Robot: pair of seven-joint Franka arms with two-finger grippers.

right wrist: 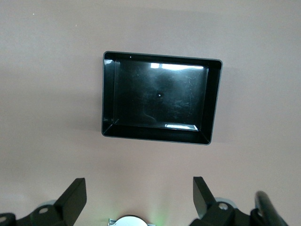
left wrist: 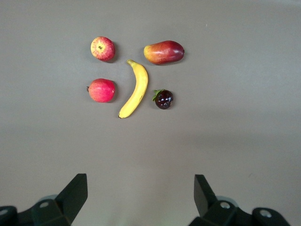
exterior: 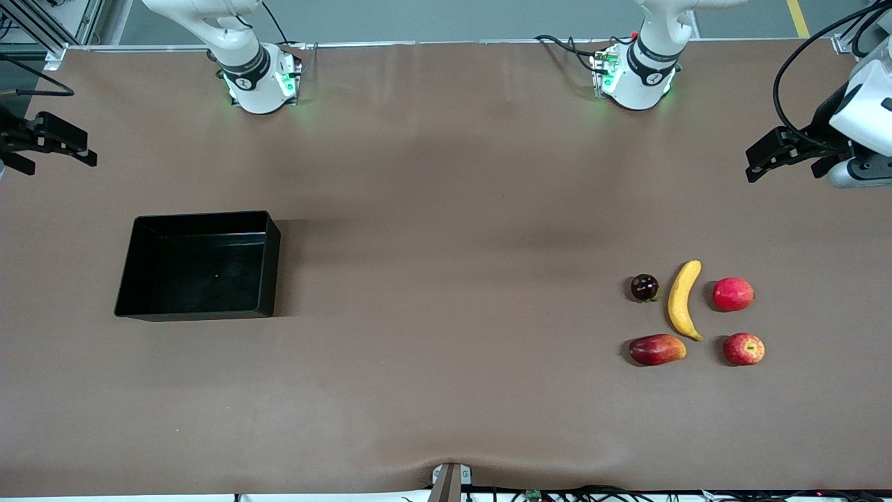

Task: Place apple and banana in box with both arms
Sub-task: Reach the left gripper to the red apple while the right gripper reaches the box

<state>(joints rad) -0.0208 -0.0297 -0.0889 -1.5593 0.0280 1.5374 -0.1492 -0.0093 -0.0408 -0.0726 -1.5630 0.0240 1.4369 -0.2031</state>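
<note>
Nothing is picked up yet, so the step in hand is the first reach for a fruit. The left gripper (left wrist: 141, 197) hangs high at the left arm's end of the table with its fingers spread wide and empty. The right gripper (right wrist: 136, 200) waits high at the right arm's end, also spread and empty.

The banana (exterior: 683, 300) lies in the middle of the fruit group, and the apple (exterior: 743, 349) lies nearer to the front camera, beside the banana's tip. The box (exterior: 267, 265) stands empty, well apart from them.

I think the left gripper should close across the banana's middle, avoiding the dark round fruit (exterior: 644, 287) and the pinkish-red fruit (exterior: 733, 293) beside it
</note>
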